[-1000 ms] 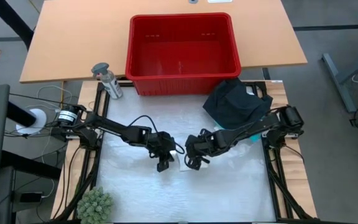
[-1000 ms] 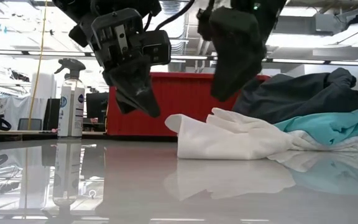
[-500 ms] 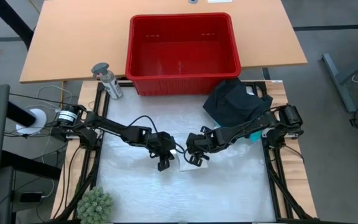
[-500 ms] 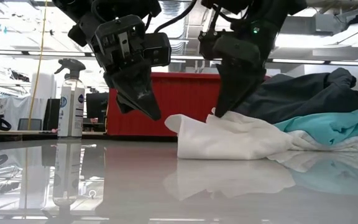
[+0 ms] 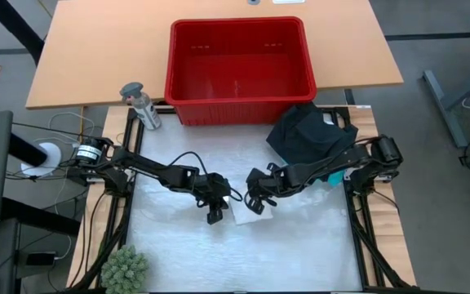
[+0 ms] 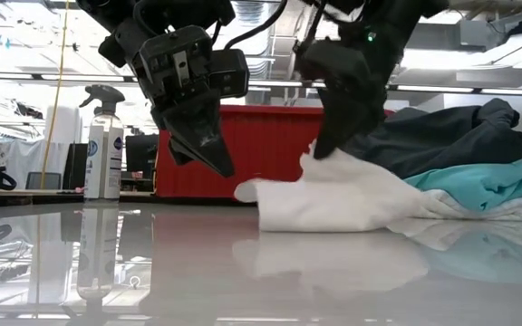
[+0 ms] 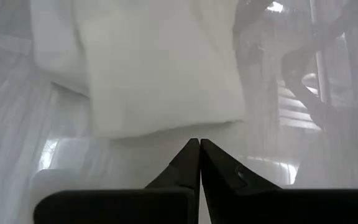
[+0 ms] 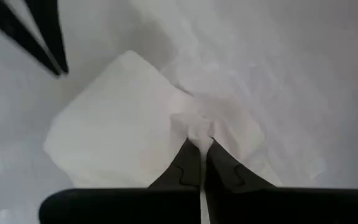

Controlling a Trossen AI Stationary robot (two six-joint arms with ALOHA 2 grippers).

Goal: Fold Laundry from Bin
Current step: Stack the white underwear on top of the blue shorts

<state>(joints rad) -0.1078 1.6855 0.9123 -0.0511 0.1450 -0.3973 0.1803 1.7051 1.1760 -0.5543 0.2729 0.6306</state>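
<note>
A small white piece of laundry (image 6: 333, 201) lies folded flat on the glossy white table. My right gripper (image 6: 323, 152) is shut on it from above. My left gripper (image 6: 219, 167) hangs shut just left of the piece and clear of it; its wrist view shows the white piece (image 7: 160, 74) ahead of the shut fingertips (image 7: 199, 148). Black clothing (image 5: 308, 135) is heaped at the table's far right, over a turquoise shirt (image 6: 488, 186). The red bin (image 5: 239, 61) stands beyond the table's far edge, and nothing shows inside it. My right gripper pinches a bunched fold on the white piece's upper face (image 8: 197, 127) between its two fingers. The fingers come from above, slanting down. The cloth rises to a small peak (image 6: 319, 159) at the fingertips, while the rest of it lies on the table.
A spray bottle (image 5: 141, 104) stands at the table's far left corner, beside the bin. A green plant (image 5: 125, 268) sits at the near left corner. Open table surface lies toward the near edge.
My right gripper has come down onto the white piece and shut on it, gathering the cloth into a raised peak. The piece's left corner, which stood up a little, has sunk toward the table.
</note>
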